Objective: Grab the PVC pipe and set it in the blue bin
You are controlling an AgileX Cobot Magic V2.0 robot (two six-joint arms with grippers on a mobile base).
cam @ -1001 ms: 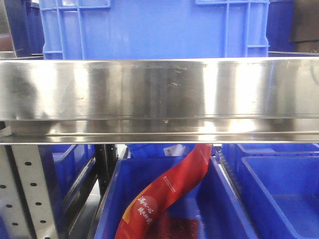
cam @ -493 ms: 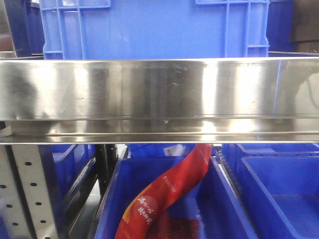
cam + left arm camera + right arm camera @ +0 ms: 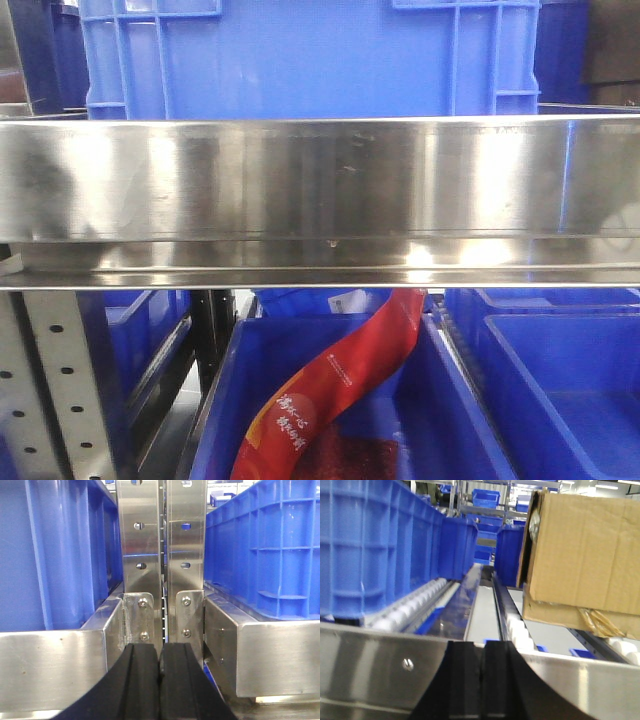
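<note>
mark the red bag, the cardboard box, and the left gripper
red bag (image 3: 345, 385), front view, on its printed middle band.
cardboard box (image 3: 587, 545), right wrist view, on its broad side face.
left gripper (image 3: 160, 667), left wrist view, between its closed black fingertips.

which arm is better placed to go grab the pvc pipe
Neither, clearly: no pipe shows in any view. Both tools are shut and empty, the left tool facing a shelf post, the right tool facing a roller lane.
</note>
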